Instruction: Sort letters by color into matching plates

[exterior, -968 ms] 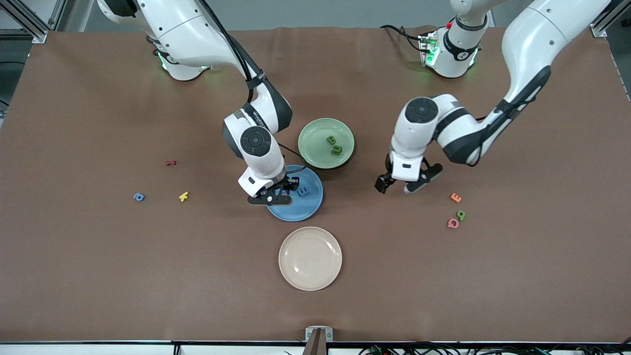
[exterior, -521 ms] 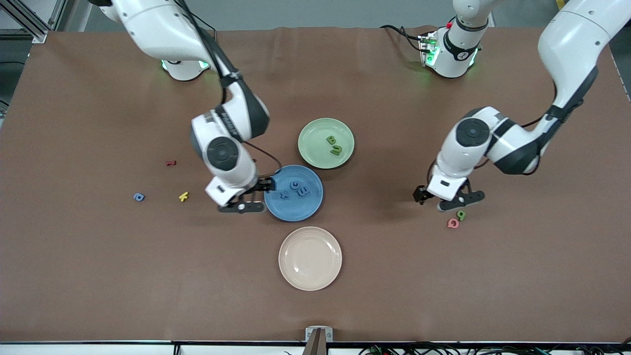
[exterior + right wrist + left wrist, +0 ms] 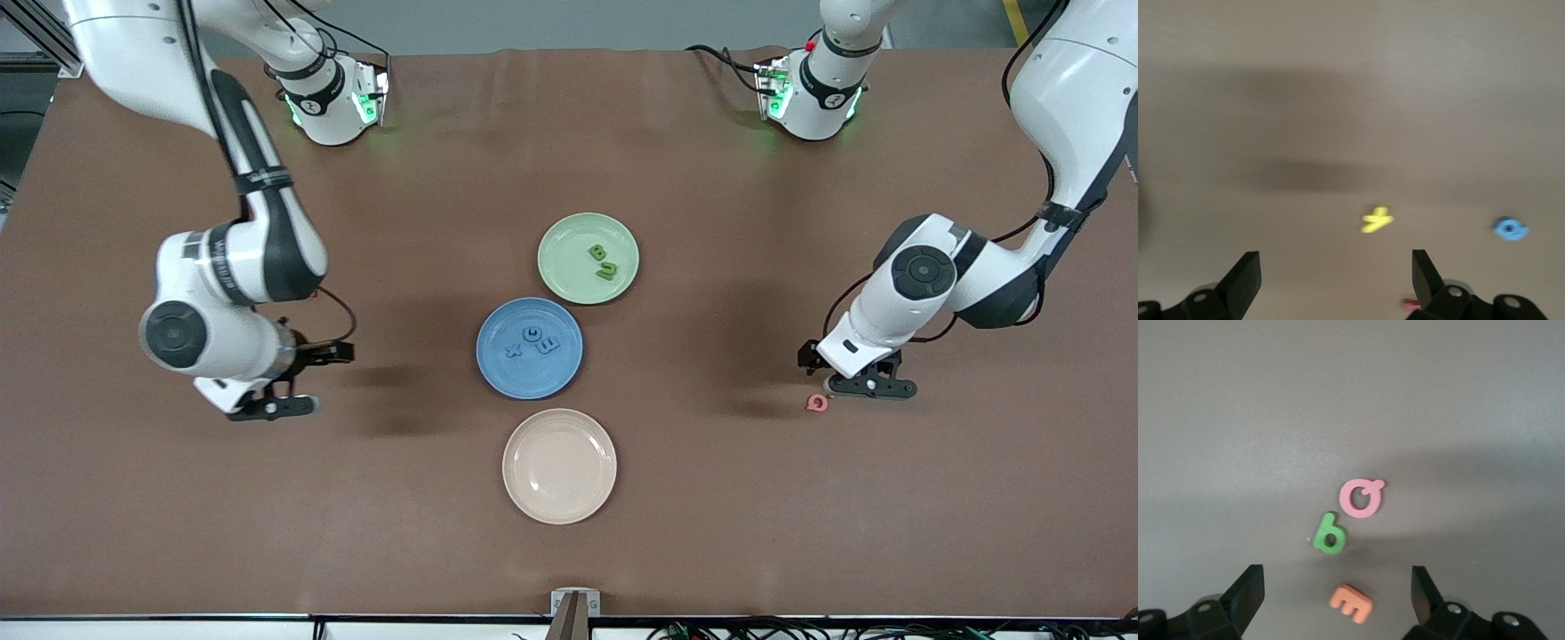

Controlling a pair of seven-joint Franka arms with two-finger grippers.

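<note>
Green letter: on the table toward the left arm's end, touching neither pink letter nor orange letter, lying between and ahead of the spread, empty left gripper above; right gripper, likewise spread, hangs nearer the yellow letter.

1. Read "B" and "U" on two green letters in the pale green plate.
2. Read "X", "C" and "E" on three blue letters in the blue plate.
3. Read "b" on a green letter, "Q" on a pink letter, "E" on an orange letter, all on the table.
4. Made out "K" on a yellow letter, blurred.
</note>
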